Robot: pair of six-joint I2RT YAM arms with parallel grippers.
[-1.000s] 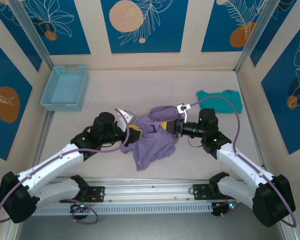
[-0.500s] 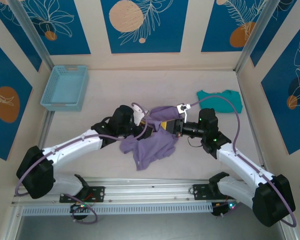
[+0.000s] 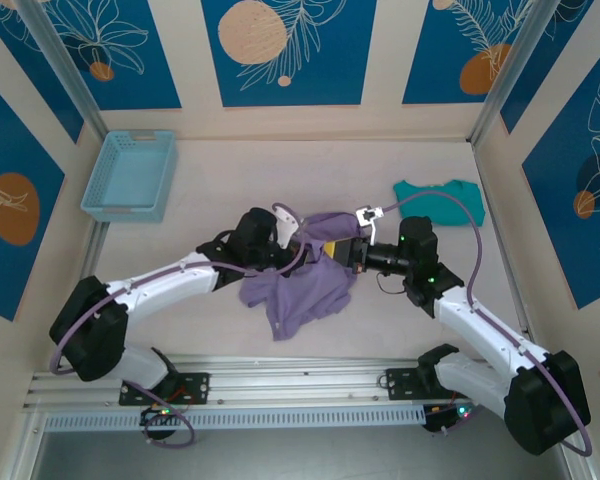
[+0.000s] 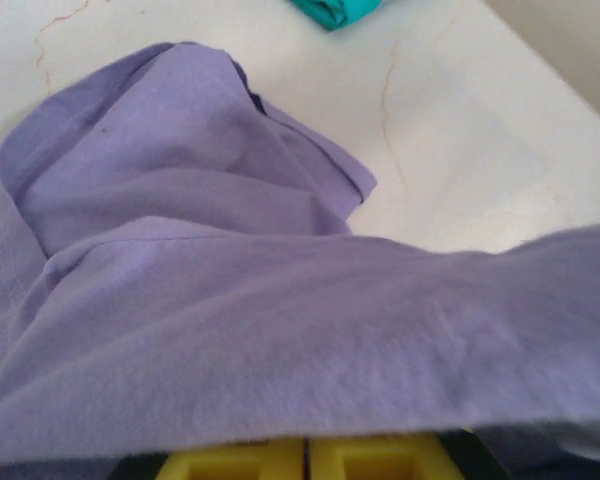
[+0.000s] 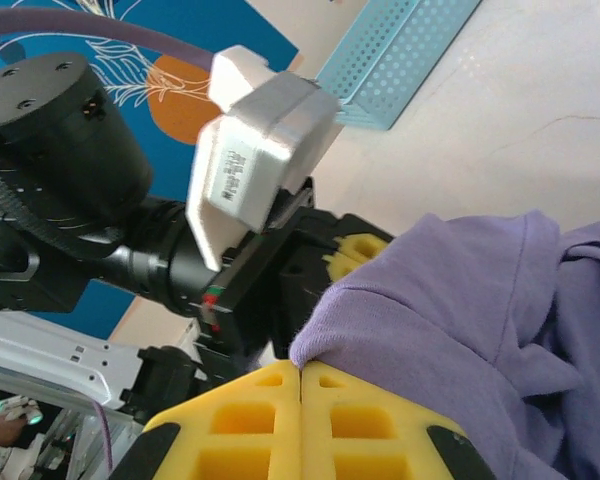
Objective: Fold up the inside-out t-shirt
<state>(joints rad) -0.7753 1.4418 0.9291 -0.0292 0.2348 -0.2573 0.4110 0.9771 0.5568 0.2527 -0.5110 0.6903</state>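
Evidently, the left gripper (image 3: pixel 302 250) and right gripper (image 3: pixel 337 252) each pinch the inside-out t-shirt (image 3: pixel 305 288), crumpled on the table (image 3: pixel 230 180) between them, jaws clenched close together, probably to pull it open flat.

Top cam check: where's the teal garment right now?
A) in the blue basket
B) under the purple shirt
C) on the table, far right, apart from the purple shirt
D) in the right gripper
C: the teal garment lies flat on the table at the far right, with bare surface between it and the lavender t-shirt; the basket is far left.
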